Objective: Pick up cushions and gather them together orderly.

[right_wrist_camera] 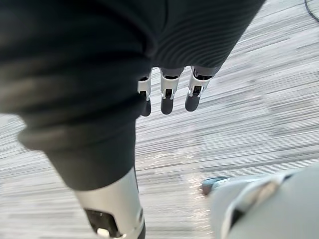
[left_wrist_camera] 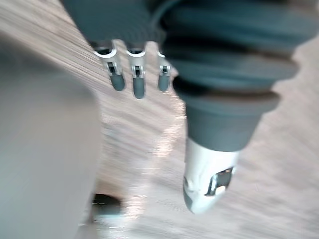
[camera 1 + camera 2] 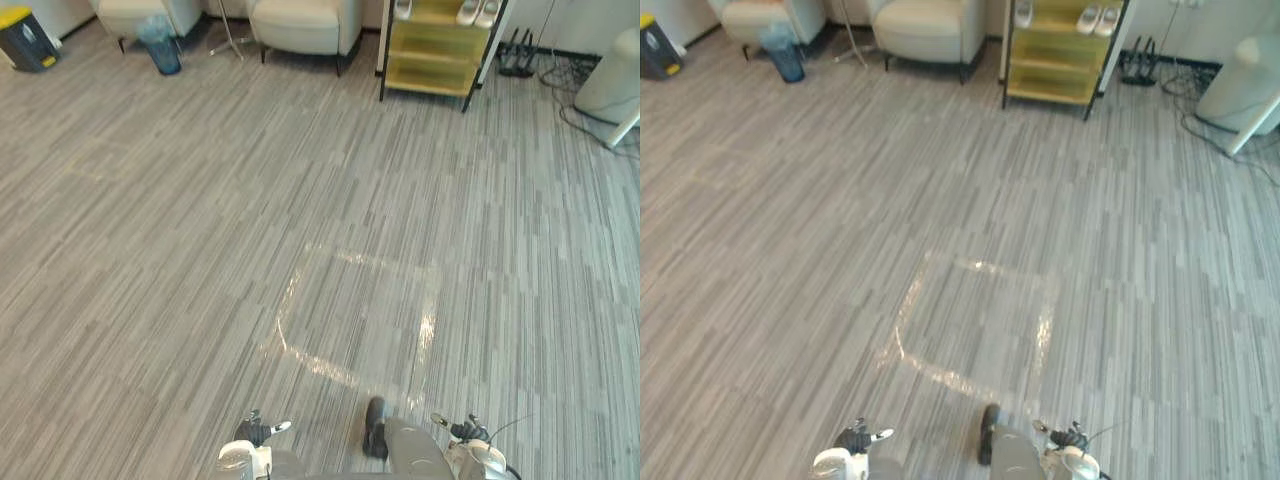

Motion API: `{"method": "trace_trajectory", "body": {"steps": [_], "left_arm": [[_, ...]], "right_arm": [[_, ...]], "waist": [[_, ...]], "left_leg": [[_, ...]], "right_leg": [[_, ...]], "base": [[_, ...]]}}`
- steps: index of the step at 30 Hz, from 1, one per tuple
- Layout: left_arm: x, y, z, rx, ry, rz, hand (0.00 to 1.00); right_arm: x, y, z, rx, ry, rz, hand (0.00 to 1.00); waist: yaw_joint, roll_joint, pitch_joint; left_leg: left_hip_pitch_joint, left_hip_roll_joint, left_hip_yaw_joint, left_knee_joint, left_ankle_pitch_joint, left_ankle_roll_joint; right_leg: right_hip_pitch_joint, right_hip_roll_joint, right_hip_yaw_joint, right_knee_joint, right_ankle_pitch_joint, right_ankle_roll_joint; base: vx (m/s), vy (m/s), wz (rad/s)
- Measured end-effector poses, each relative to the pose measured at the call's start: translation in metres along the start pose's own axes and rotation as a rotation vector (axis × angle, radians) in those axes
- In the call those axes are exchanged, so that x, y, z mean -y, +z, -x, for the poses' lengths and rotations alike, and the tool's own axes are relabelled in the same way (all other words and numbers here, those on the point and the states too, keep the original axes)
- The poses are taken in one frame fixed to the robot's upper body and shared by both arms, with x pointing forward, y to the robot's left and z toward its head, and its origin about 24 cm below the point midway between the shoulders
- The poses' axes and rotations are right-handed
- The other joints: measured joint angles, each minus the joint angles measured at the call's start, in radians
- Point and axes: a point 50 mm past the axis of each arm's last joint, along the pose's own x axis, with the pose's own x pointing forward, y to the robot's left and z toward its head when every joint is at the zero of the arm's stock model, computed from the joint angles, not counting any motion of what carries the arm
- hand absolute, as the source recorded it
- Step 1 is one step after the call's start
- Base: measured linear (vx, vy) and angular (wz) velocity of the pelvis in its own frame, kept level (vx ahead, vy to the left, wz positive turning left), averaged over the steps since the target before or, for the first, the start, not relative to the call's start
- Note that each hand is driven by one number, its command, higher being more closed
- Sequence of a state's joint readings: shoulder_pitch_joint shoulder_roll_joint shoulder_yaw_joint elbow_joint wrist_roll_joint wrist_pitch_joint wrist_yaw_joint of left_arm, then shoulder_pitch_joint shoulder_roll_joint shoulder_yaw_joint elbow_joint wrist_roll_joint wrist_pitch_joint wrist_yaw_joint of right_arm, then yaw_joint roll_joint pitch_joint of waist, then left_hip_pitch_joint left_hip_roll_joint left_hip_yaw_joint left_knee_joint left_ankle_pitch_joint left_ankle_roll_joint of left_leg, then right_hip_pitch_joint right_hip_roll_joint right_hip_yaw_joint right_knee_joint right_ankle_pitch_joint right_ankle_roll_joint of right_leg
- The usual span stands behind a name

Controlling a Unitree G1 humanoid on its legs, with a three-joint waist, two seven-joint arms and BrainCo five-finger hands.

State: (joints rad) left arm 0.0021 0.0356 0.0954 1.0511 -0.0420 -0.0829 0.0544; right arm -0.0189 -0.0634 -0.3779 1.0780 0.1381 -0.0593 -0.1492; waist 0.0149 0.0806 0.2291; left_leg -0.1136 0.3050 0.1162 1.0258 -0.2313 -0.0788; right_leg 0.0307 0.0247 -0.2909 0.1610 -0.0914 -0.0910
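My left hand (image 2: 138,79) hangs over the grey striped carpet, its fingers straight and relaxed with nothing in them, the thumb (image 2: 207,189) apart from them. My right hand (image 1: 167,97) hangs the same way over the carpet, fingers loose and holding nothing. Two cream armchairs (image 3: 305,25) (image 3: 140,15) stand along the far wall.
A yellow shelf unit (image 3: 435,50) with shoes on top stands at the back right. A blue bin (image 3: 160,45) and a black box with a yellow lid (image 3: 25,40) are at the back left. A white stand (image 3: 615,80) and cables lie far right. A shiny taped square (image 3: 355,315) marks the carpet.
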Motion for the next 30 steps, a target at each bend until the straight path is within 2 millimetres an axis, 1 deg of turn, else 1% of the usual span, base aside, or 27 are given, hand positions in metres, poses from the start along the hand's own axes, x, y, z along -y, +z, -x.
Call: {"method": "trace_trajectory", "body": {"steps": [1, 3, 4, 5, 6, 7, 8, 9, 10, 11, 12, 13, 14, 16, 17, 19, 20, 21, 22, 23, 24, 25, 26, 27, 28, 29, 30], "left_arm": [[0.001, 0.005, 0.0, 0.02, -0.003, -0.002, 0.0], [0.005, 0.013, -0.002, 0.049, -0.014, -0.004, 0.0], [0.007, 0.017, -0.003, 0.063, -0.022, -0.012, 0.0], [0.009, 0.018, -0.003, 0.066, -0.027, -0.017, 0.0], [0.01, 0.016, -0.002, 0.065, -0.034, -0.027, 0.0], [0.01, 0.015, -0.002, 0.063, -0.035, -0.029, 0.0], [0.006, 0.013, -0.001, 0.058, -0.023, -0.026, 0.0], [-0.001, 0.012, -0.002, 0.057, -0.011, -0.039, 0.0], [-0.003, 0.013, -0.002, 0.058, -0.009, -0.043, 0.0], [-0.004, 0.014, -0.002, 0.056, -0.013, -0.047, 0.0], [-0.004, 0.014, -0.003, 0.054, -0.014, -0.05, 0.0], [-0.006, 0.013, -0.003, 0.045, -0.016, -0.067, 0.0], [-0.008, 0.012, -0.003, 0.031, -0.015, -0.087, 0.0], [-0.008, 0.007, -0.003, 0.015, -0.022, -0.11, 0.0], [-0.008, 0.005, -0.002, 0.009, -0.021, -0.11, 0.0], [-0.009, 0.006, -0.002, 0.008, -0.016, -0.111, 0.0], [-0.009, 0.007, -0.003, 0.01, -0.016, -0.111, 0.0], [-0.008, 0.006, -0.002, 0.007, -0.019, -0.109, 0.0], [-0.008, 0.006, -0.002, 0.007, -0.019, -0.109, 0.0], [-0.011, 0.003, -0.001, -0.001, -0.01, -0.101, 0.0], [-0.011, 0.0, -0.001, -0.015, -0.009, -0.096, 0.0], [-0.008, -0.002, -0.001, -0.02, -0.015, -0.092, 0.0], [-0.003, -0.006, 0.0, -0.028, -0.027, -0.081, 0.0], [0.002, -0.006, 0.001, -0.029, -0.036, -0.074, 0.0], [0.004, -0.005, 0.0, -0.025, -0.042, -0.074, 0.0], [0.004, -0.002, -0.001, -0.016, -0.04, -0.064, 0.0], [0.003, 0.002, -0.001, 0.001, -0.031, -0.038, 0.0]], "right_arm": [[-0.002, 0.001, 0.0, 0.005, 0.003, -0.009, 0.0], [-0.002, 0.004, -0.001, 0.008, -0.001, -0.029, 0.0], [-0.002, 0.004, -0.001, 0.009, -0.005, -0.035, 0.0], [-0.001, 0.003, -0.001, 0.006, -0.009, -0.037, 0.0], [0.003, 0.0, 0.0, -0.003, -0.017, -0.033, 0.0], [0.003, -0.002, 0.0, -0.009, -0.02, -0.031, 0.0], [0.0, -0.007, 0.002, -0.024, -0.013, -0.026, 0.0], [-0.005, -0.008, 0.002, -0.026, 0.0, -0.019, 0.0], [-0.005, -0.009, 0.003, -0.027, 0.003, -0.017, 0.0], [-0.005, -0.01, 0.003, -0.028, 0.007, 0.012, 0.0], [-0.006, -0.008, 0.002, -0.022, 0.014, 0.027, 0.0], [-0.01, -0.005, 0.002, -0.013, 0.027, 0.04, 0.0], [-0.011, -0.007, 0.002, -0.017, 0.033, 0.041, 0.0], [-0.01, -0.012, 0.004, -0.031, 0.036, 0.051, 0.0], [-0.011, -0.012, 0.004, -0.03, 0.047, 0.062, 0.0], [-0.014, -0.008, 0.003, -0.015, 0.06, 0.072, 0.0], [-0.017, -0.003, 0.002, -0.001, 0.068, 0.07, 0.0], [-0.017, -0.001, 0.002, 0.006, 0.069, 0.07, 0.0], [-0.017, -0.001, 0.002, 0.006, 0.068, 0.07, 0.0], [-0.016, -0.004, 0.003, -0.002, 0.066, 0.07, 0.0], [-0.01, -0.007, 0.003, -0.012, 0.054, 0.071, 0.0], [-0.008, -0.006, 0.002, -0.009, 0.047, 0.065, 0.0], [-0.002, -0.003, 0.001, -0.002, 0.03, 0.074, 0.0], [0.001, -0.003, 0.0, -0.001, 0.023, 0.073, 0.0], [0.004, -0.005, 0.001, -0.009, 0.012, 0.053, 0.0], [0.006, -0.009, 0.002, -0.019, 0.0, 0.031, 0.0], [0.007, -0.013, 0.003, -0.028, -0.003, 0.026, 0.0]], "waist": [[0.001, -0.006, 0.002], [0.015, -0.008, 0.003], [0.024, -0.009, 0.006], [0.025, -0.009, 0.006], [0.032, -0.001, 0.002], [0.039, 0.002, 0.001], [0.057, -0.013, -0.008], [0.056, -0.033, -0.025], [0.052, -0.046, -0.028], [0.055, -0.077, -0.035], [0.055, -0.077, -0.035], [0.044, -0.081, -0.03], [0.04, -0.084, -0.028], [0.04, -0.082, -0.027], [0.039, -0.072, -0.026], [0.038, -0.071, -0.028], [0.034, -0.064, -0.024], [0.031, -0.065, -0.024], [0.03, -0.066, -0.024], [0.029, -0.084, -0.029], [0.023, -0.082, -0.03], [0.024, -0.066, -0.029], [0.023, -0.04, -0.039], [0.019, -0.023, -0.039], [0.011, -0.018, -0.036], [0.008, -0.018, -0.034], [0.01, -0.018, -0.029]], "left_leg": [[-0.048, -0.019, 0.029, -0.031, -0.018, 0.001], [-0.132, -0.096, 0.059, -0.242, -0.034, -0.004], [-0.148, -0.149, 0.057, -0.414, -0.019, -0.003], [-0.15, -0.185, 0.049, -0.542, 0.009, -0.006], [-0.147, -0.225, 0.023, -0.748, 0.086, -0.016], [-0.148, -0.232, 0.014, -0.803, 0.129, -0.01], [-0.143, -0.244, 0.003, -0.789, 0.23, 0.043], [-0.159, -0.267, 0.007, -0.736, 0.221, 0.083], [-0.163, -0.269, 0.008, -0.714, 0.201, 0.091], [-0.154, -0.285, 0.036, -0.656, 0.133, 0.096], [-0.143, -0.285, 0.04, -0.649, 0.116, 0.099], [-0.097, -0.292, 0.038, -0.645, 0.078, 0.106], [-0.043, -0.301, 0.038, -0.649, 0.049, 0.109], [0.051, -0.305, 0.038, -0.683, 0.029, 0.113], [0.116, -0.302, 0.033, -0.724, 0.026, 0.112], [0.157, -0.285, 0.024, -0.752, 0.026, 0.112], [0.175, -0.271, 0.012, -0.773, 0.026, 0.111], [0.195, -0.255, 0.008, -0.79, 0.022, 0.103], [0.203, -0.253, 0.007, -0.797, 0.019, 0.095], [0.223, -0.255, 0.001, -0.801, -0.004, 0.055], [0.24, -0.254, -0.03, -0.8, -0.037, 0.014], [0.248, -0.239, -0.039, -0.802, -0.039, 0.011], [0.254, -0.204, -0.05, -0.796, -0.038, 0.007], [0.252, -0.188, -0.058, -0.77, -0.041, 0.001], [0.229, -0.172, -0.077, -0.707, -0.041, 0.001], [0.168, -0.152, -0.096, -0.559, -0.034, -0.012], [0.092, -0.12, -0.094, -0.377, 0.001, -0.044]], "right_leg": [[0.041, -0.002, 0.011, -0.038, 0.0, 0.0], [0.099, -0.013, 0.033, -0.1, -0.006, 0.012], [0.123, -0.024, 0.04, -0.117, -0.019, 0.026], [0.138, -0.028, 0.043, -0.123, -0.031, 0.034], [0.16, -0.023, 0.05, -0.134, -0.055, 0.051], [0.168, -0.019, 0.057, -0.132, -0.07, 0.058], [0.18, -0.024, 0.086, -0.105, -0.122, 0.078], [0.176, -0.049, 0.093, -0.051, -0.175, 0.096], [0.17, -0.061, 0.098, -0.02, -0.192, 0.103], [0.099, -0.101, 0.136, 0.18, -0.239, 0.139], [0.063, -0.111, 0.148, 0.267, -0.235, 0.147], [-0.031, -0.145, 0.156, 0.516, -0.197, 0.242], [-0.074, -0.174, 0.143, 0.662, -0.208, 0.246], [-0.1, -0.199, 0.11, 0.724, -0.235, 0.207], [-0.123, -0.206, 0.074, 0.687, -0.252, 0.177], [-0.169, -0.191, 0.04, 0.559, -0.254, 0.163], [-0.21, -0.176, 0.032, 0.44, -0.239, 0.153], [-0.231, -0.162, 0.035, 0.331, -0.19, 0.15], [-0.236, -0.158, 0.038, 0.284, -0.164, 0.15], [-0.235, -0.151, 0.066, 0.125, -0.024, 0.145], [-0.229, -0.149, 0.076, 0.12, 0.084, 0.115], [-0.223, -0.137, 0.068, 0.129, 0.084, 0.113], [-0.196, -0.11, 0.052, 0.108, 0.051, 0.1], [-0.173, -0.094, 0.028, 0.086, 0.038, 0.094], [-0.143, -0.083, 0.011, 0.065, 0.025, 0.086], [-0.098, -0.071, -0.016, 0.035, 0.016, 0.079], [-0.047, -0.057, -0.034, 0.009, 0.005, 0.069]], "base": [[0.47, -0.138, -0.23], [0.47, -0.05, -0.31], [0.4, 0.046, -0.18], [0.39, 0.092, -0.12], [0.47, 0.148, -0.12], [0.4, 0.146, -0.42], [0.45, 0.146, -0.37], [0.4, 0.09, -0.31], [0.62, 0.113, -0.21], [0.52, 0.105, -0.27], [0.6, 0.154, -0.28], [0.49, 0.133, 0.0], [0.5, 0.102, 0.09], [0.4, 0.041, 0.13], [0.46, 0.004, 0.18], [0.45, -0.059, 0.23], [0.37, -0.111, 0.32], [0.43, -0.16, 0.32], [0.36, -0.17, 0.33], [0.44, -0.269, 0.38], [0.3, -0.202, 0.32], [0.36, -0.259, 0.26], [0.33, -0.218, 0.18], [0.38, -0.256, 0.41], [0.26, -0.207, 0.61], [0.23, -0.193, 0.73], [0.21, -0.191, 0.55]]}}
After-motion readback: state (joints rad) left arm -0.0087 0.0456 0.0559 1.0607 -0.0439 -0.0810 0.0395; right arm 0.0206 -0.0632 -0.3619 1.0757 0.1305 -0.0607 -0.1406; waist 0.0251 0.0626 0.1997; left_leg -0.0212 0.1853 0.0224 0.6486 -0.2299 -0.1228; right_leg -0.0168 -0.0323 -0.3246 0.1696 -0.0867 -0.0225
